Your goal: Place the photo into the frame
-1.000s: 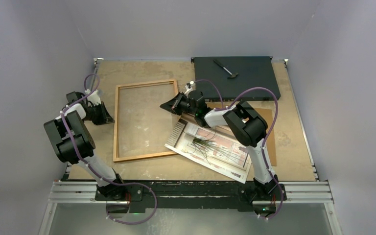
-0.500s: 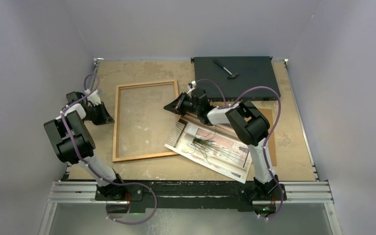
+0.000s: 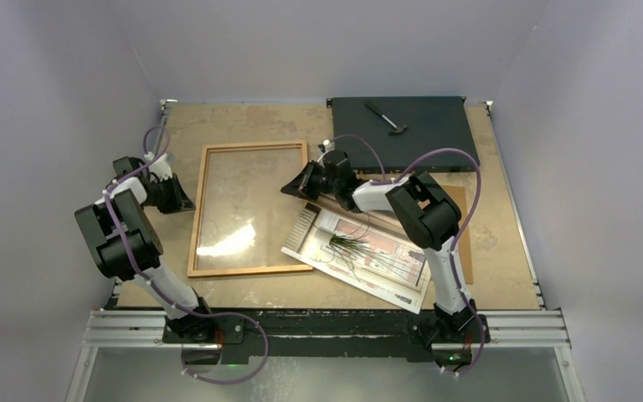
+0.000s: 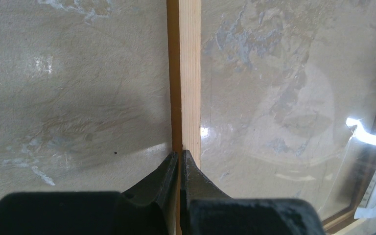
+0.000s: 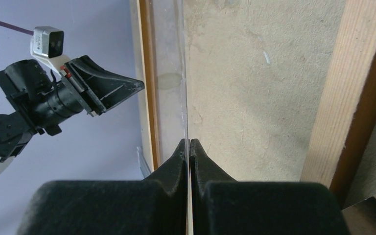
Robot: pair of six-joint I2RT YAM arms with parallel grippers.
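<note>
The frame (image 3: 249, 269), thin orange-brown wood with a clear pane, lies left of centre. My right gripper (image 3: 293, 186) is at its right rail. In the right wrist view the jaws (image 5: 189, 142) are shut on the pane's thin edge (image 5: 183, 73). My left gripper (image 3: 186, 201) is shut. Its tips (image 4: 179, 154) meet at the frame's left rail (image 4: 190, 73), and I cannot tell if they pinch it. The photo (image 3: 377, 260) lies face up at centre right, its left corner over the frame's near right corner.
A brown hardboard sheet (image 3: 462, 219) lies under the photo's far side. A black flat box (image 3: 419, 134) with a small tool (image 3: 385, 117) on it sits at the back right. The walls stand close on the left, the right and the far side.
The frame has shifted: its near left corner slid left, and a bright reflection now shows on the pane. My right wrist moved slightly lower. The left arm has not moved.
</note>
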